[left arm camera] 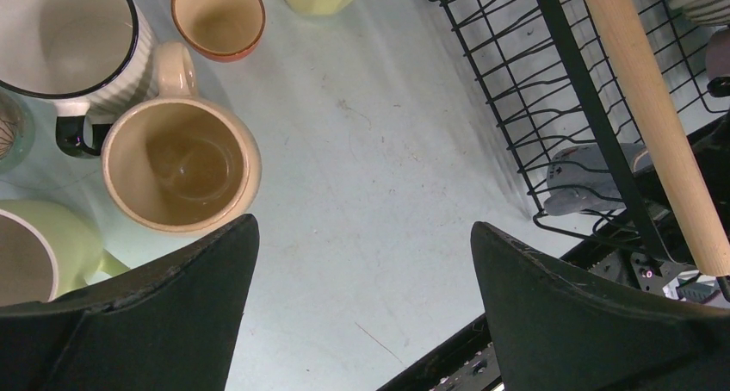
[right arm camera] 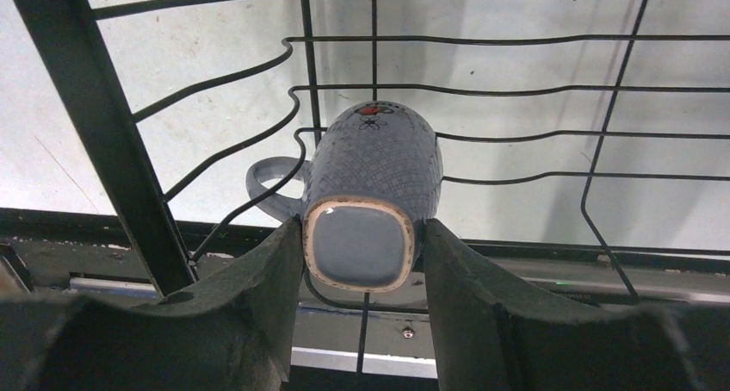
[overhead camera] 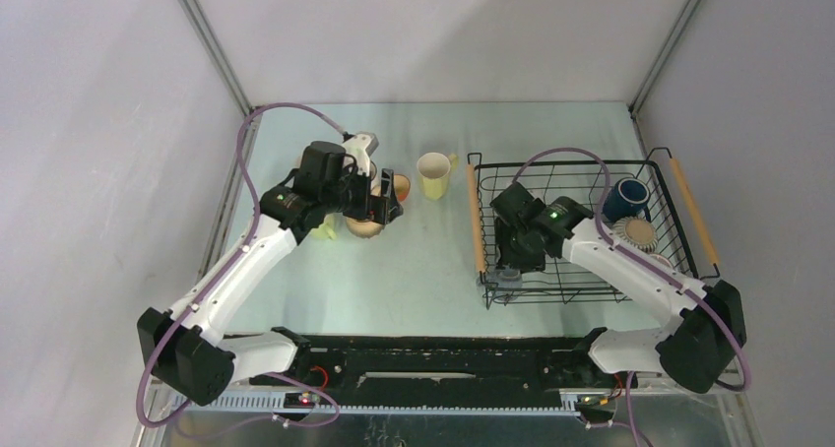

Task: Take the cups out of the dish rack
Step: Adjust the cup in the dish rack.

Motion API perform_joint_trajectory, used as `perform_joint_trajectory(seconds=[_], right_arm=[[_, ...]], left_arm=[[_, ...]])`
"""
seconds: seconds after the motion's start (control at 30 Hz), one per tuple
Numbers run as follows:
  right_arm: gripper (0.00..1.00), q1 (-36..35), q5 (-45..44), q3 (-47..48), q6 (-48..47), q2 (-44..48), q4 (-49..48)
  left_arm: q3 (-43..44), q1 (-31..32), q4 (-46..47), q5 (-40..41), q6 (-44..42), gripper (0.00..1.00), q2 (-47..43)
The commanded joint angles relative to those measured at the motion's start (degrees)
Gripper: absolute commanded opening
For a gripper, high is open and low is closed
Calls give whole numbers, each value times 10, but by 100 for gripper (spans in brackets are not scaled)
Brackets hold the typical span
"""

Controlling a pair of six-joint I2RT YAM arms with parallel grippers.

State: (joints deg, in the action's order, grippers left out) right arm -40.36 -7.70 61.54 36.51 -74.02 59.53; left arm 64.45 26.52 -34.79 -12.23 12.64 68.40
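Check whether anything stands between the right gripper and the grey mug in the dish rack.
Nothing visible does. The right gripper flanks the grey mug at its base; one dish rack wire crosses the mug's handle.

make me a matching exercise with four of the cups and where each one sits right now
Things:
1. grey cup
2. dark blue cup
3. pale yellow cup
4. tan cup

Places:
A. upright on the table, alone, just left of the dish rack
B. upside down in the dish rack's near left corner, between the fingers of the right gripper
C. in the far right part of the dish rack
D. on the table in a cluster of cups, beside the open left gripper

Pairs: 1-B, 2-C, 3-A, 4-D
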Motion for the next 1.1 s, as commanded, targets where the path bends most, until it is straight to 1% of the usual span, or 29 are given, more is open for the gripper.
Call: perform_joint_trajectory(seconds=[0.0, 0.53, 0.83, 1.07], right_arm=[[28, 12, -40, 13, 10, 31, -2], [26, 70, -74, 31, -19, 35, -8], [25, 70, -75, 32, -21, 38, -23], [25, 65, -109, 32, -19, 29, -24]], left_arm=[[-19, 5, 20, -3, 6, 100, 1], [-20, 9, 20, -1, 6, 100, 5], [-21, 12, 20, 3, 5, 100, 8], [-21, 13, 20, 3, 5, 100, 9]])
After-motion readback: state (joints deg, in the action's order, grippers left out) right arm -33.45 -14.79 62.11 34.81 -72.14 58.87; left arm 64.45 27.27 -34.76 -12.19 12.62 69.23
